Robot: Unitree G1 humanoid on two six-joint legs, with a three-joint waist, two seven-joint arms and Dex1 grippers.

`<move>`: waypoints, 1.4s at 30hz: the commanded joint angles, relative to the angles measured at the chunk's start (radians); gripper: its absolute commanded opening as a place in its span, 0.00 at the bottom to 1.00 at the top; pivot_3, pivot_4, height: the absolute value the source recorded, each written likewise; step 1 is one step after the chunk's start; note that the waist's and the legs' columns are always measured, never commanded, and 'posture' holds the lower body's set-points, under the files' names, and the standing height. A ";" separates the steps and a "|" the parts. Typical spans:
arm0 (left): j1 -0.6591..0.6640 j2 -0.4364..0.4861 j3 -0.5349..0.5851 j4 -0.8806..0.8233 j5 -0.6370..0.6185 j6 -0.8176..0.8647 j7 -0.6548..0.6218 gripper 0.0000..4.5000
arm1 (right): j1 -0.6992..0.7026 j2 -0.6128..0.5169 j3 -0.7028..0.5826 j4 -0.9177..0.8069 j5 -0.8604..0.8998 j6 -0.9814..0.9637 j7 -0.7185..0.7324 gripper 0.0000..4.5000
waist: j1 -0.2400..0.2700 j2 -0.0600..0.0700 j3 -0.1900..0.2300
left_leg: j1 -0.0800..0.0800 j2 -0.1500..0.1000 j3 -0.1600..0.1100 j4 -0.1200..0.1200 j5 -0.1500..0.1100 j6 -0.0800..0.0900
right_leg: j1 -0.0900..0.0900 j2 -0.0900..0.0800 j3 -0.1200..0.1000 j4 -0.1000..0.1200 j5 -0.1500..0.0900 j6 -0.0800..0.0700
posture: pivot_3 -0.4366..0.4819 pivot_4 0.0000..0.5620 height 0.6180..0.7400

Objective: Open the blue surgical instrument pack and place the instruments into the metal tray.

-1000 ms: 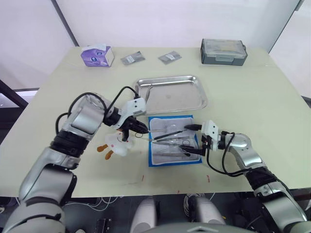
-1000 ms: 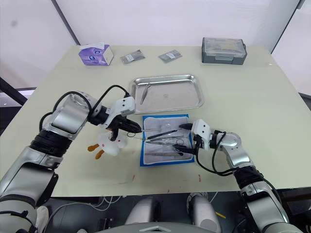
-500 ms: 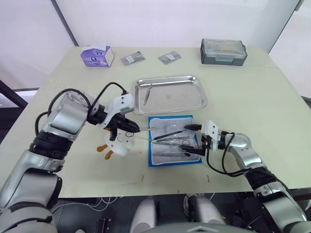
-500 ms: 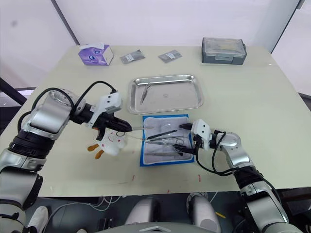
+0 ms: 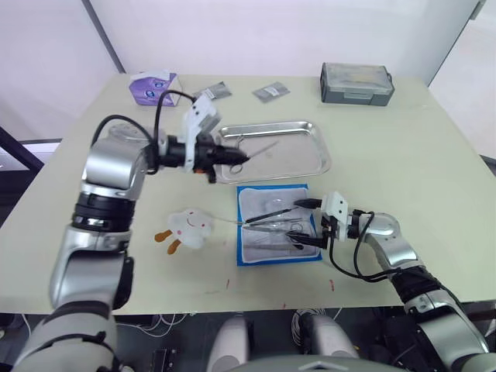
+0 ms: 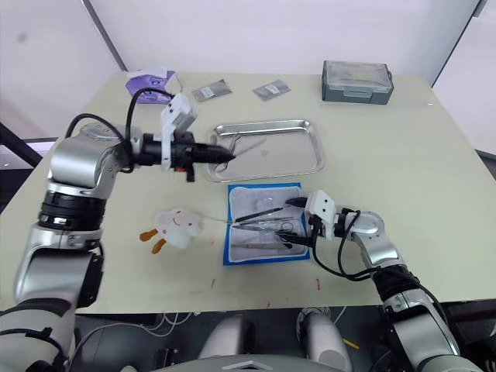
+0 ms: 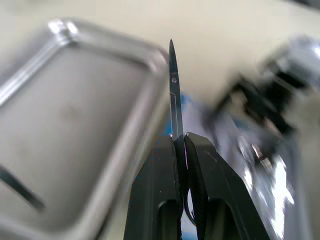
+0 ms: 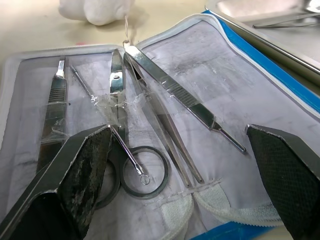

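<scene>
Left gripper (image 5: 232, 157) raised over the near-left corner of the tray (image 5: 310, 167), fingers (image 7: 202, 165) clamped on a pair of scissors (image 7: 173, 90) whose closed blades jut past the fingertips toward the tray's middle. One thin tool (image 5: 237, 144) already lying inside the tray near its left end. Pack (image 5: 244, 252) spread open on the table (image 5: 403, 147) just in front of the tray, blue border showing round a pale grey lining. Still tucked in the lining: ring-handled scissors (image 8: 120, 120), long tweezers (image 8: 170, 92), a slim single-shafted tool beside them, a flat-handled tool (image 8: 57, 95) and a thin probe (image 8: 82, 85) near it, all lying roughly side by side under clear straps. Right gripper (image 5: 311, 223) parked low at the pack's right edge, fingers (image 8: 75, 170) spread wide apart with nothing between them, one tip toward each corner of that edge. White plush toy (image 5: 190, 227) with orange feet on the table left of the pack, a thin cord running between them. At the far edge of the table: purple tissue box (image 5: 155, 84) to the left, two grey packets (image 5: 211, 92) in the middle, dark grey box (image 5: 356, 82) to the right.
</scene>
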 commanded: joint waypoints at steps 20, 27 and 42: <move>-0.073 -0.351 0.124 0.221 0.111 -0.115 0.701 0.01 | 0.029 -0.018 0.053 0.170 -0.073 0.027 0.090 1.00 | 0.004 -0.001 0.000 | 0.000 -0.001 0.000 0.000 0.000 0.000 | 0.000 -0.002 0.000 0.000 0.000 0.000 | 0.48 0.27 0.95; -0.109 -0.438 0.136 0.377 0.172 -0.209 0.890 0.01 | -0.007 -0.019 0.050 0.231 -0.084 -0.009 0.119 1.00 | 0.007 -0.001 0.000 | 0.000 -0.001 0.000 0.000 0.000 -0.001 | 0.000 -0.002 -0.001 0.000 0.000 0.000 | 0.48 0.27 0.95; -0.171 -0.530 0.153 0.646 0.239 -0.307 1.124 0.01 | -0.014 -0.030 0.033 0.251 -0.086 -0.027 0.138 1.00 | 0.017 -0.001 0.000 | 0.000 -0.002 0.000 0.000 0.000 -0.001 | 0.000 -0.003 -0.001 0.000 0.001 0.001 | 0.48 0.27 0.95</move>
